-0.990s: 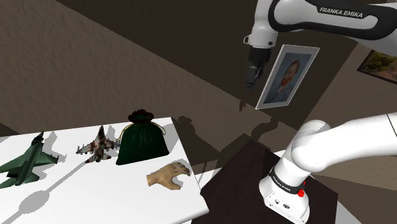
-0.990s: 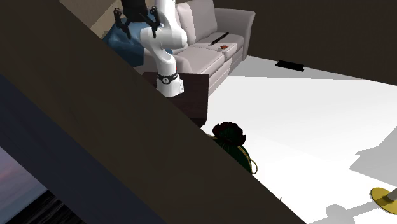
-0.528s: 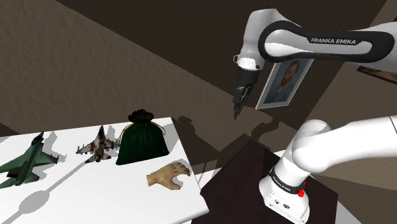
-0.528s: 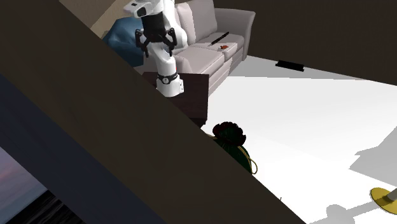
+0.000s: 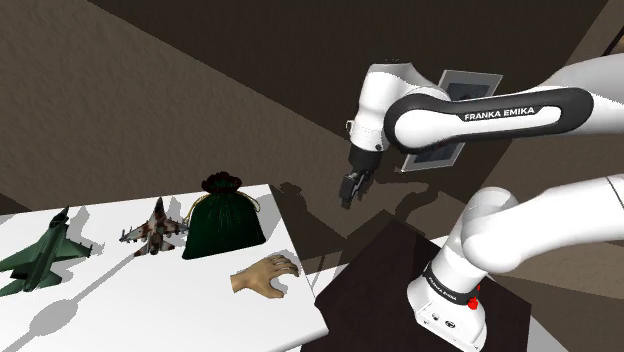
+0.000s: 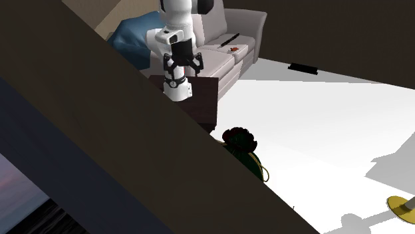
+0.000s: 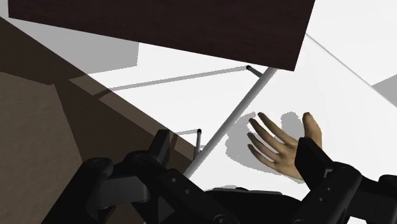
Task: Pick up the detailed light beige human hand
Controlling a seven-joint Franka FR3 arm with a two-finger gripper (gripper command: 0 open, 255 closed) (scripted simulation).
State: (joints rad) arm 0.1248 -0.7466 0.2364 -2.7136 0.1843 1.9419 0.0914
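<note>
A light beige human hand (image 5: 267, 276) lies palm down near the front right corner of the white table (image 5: 150, 305). In the wrist view the hand (image 7: 280, 143) lies beside the right finger, fingers spread, with nothing touching it. My black gripper (image 5: 350, 190) hangs in the air well above the table, up and toward the shoulder view's right from the hand. It is open, with nothing between its fingers (image 7: 234, 141). In the second exterior view the gripper (image 6: 183, 66) points down in front of the stand, fingers apart.
A dark green tied sack (image 5: 222, 218) stands just behind the hand. A camouflage toy jet (image 5: 155, 228) and a green jet (image 5: 45, 250) lie further left. The dark stand (image 5: 380, 270) sits right of the table edge. A framed portrait (image 5: 455, 85) hangs behind the arm.
The arm has swung down and toward the shoulder view's left, bringing the gripper from beside the portrait to a lower spot nearer the table. The fingers stay apart. Nothing on the table moved.
</note>
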